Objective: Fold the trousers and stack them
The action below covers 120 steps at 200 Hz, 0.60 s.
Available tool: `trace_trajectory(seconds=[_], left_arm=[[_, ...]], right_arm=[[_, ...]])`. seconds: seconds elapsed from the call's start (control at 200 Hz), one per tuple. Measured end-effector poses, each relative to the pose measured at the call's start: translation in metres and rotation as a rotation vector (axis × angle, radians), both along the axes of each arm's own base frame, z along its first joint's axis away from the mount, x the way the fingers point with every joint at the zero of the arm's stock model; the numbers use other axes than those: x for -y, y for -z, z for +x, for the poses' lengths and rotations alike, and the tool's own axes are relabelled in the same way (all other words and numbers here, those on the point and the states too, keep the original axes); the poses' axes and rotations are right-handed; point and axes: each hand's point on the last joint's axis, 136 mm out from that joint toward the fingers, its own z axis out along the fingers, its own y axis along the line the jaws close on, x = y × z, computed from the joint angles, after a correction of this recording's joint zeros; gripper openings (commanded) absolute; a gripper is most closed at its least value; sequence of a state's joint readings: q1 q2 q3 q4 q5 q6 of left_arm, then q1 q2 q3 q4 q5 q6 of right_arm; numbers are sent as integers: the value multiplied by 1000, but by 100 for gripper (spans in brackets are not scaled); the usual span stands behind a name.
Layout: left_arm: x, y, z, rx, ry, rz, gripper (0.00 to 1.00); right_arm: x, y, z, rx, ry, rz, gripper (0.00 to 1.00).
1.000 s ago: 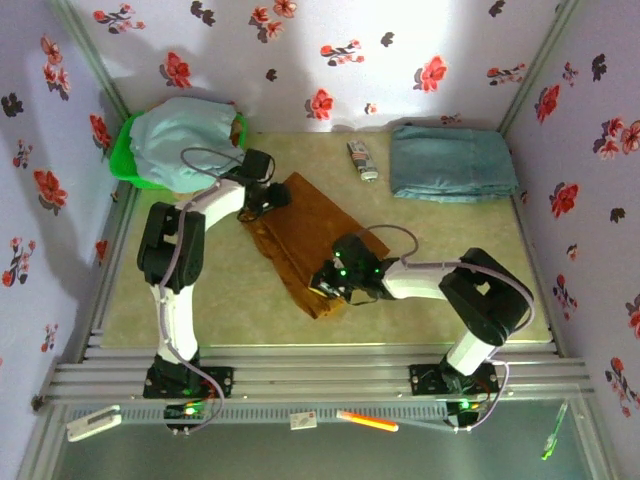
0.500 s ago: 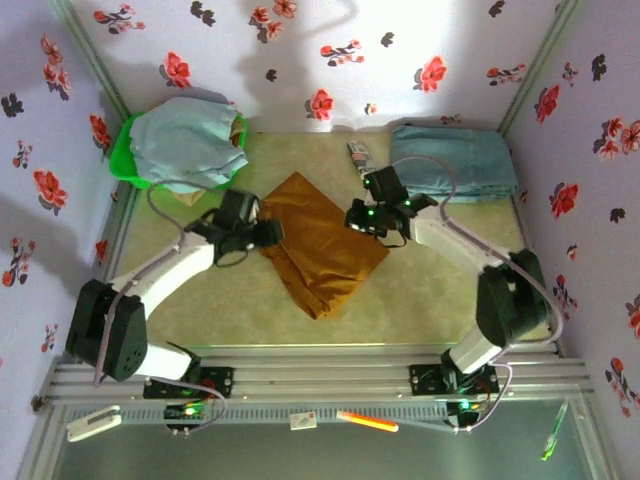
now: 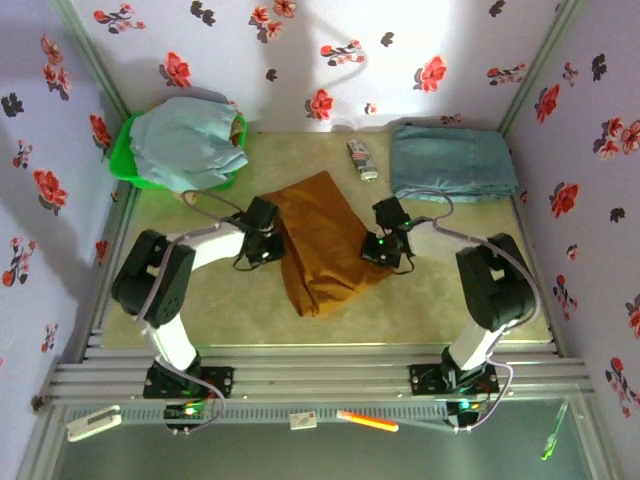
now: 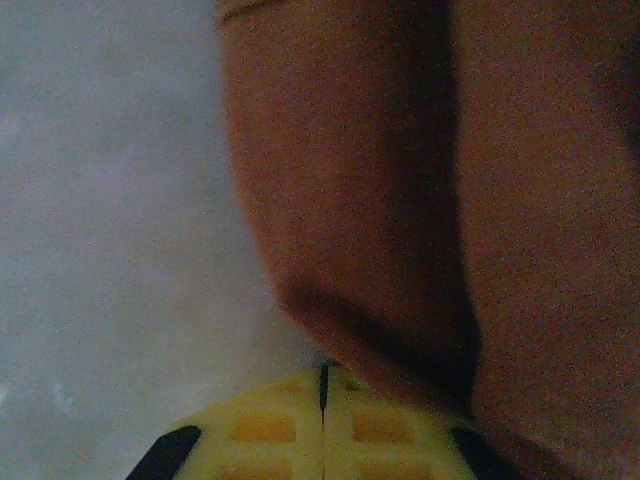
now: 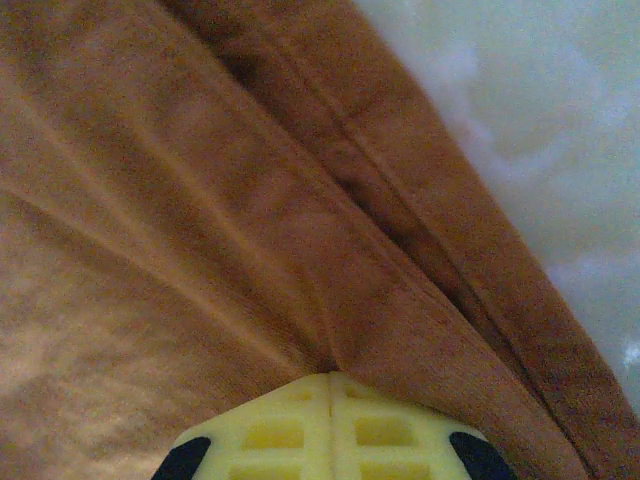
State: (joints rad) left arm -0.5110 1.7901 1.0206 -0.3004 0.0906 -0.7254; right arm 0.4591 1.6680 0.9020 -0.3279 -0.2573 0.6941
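- Trousers (image 3: pixel 322 240): ochre-brown, lying mid-table in a folded, elongated heap. One end points toward the far wall, the other toward the arm bases.
- Left gripper (image 3: pixel 270 242): at the heap's left edge, low on the cloth. In the left wrist view its yellow fingers (image 4: pixel 270 432) are pressed together with only a thin seam between them, and the edge of the trousers lies just beyond their tips.
- Right gripper (image 3: pixel 380 248): at the heap's right edge, across from the left one. In the right wrist view its fingers (image 5: pixel 385 430) are closed, pinching the trousers. Creases fan out from the tips and a stitched seam runs diagonally just beyond.
- Table (image 3: pixel 440 285): pale, mottled, and bare around the heap.
- Green basket (image 3: pixel 122 160): in the far left corner, heaped with pale blue cloth (image 3: pixel 185 140).
- Folded blue-grey garment (image 3: pixel 452 162): flat in the far right corner, well apart from the trousers.
- Small packet (image 3: pixel 362 160): just left of that garment. Its details are too small to read.
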Motion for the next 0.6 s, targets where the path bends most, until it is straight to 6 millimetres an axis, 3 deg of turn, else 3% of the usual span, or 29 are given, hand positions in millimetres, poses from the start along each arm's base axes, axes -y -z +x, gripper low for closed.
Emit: trace_trajectory(seconds=[0.135,0.195,0.29,0.35,0.415,0.525,0.6], left_arm=[[15,-4,41,46,43,8,13],[14,-10,57,82,48,2,32],[0,-23,63,112,32,6,55],[-13,-35,54,124,21,12,63],[-27,-53,37,145,7,17,63],[-39,-92,-3,207,3,-5,50],[-28,-111,-28,246,31,-44,45]], right_arm=[[-10,-1,-29,-31,17,60,0],[-20,-4,-37,-45,10,89,0],[-34,-9,-44,-51,-13,114,0],[-39,-13,-45,-51,-26,117,0],[-40,-19,-41,-42,-27,113,0],[-41,-31,-33,-12,-34,101,0],[-41,-36,-27,7,-38,92,0]])
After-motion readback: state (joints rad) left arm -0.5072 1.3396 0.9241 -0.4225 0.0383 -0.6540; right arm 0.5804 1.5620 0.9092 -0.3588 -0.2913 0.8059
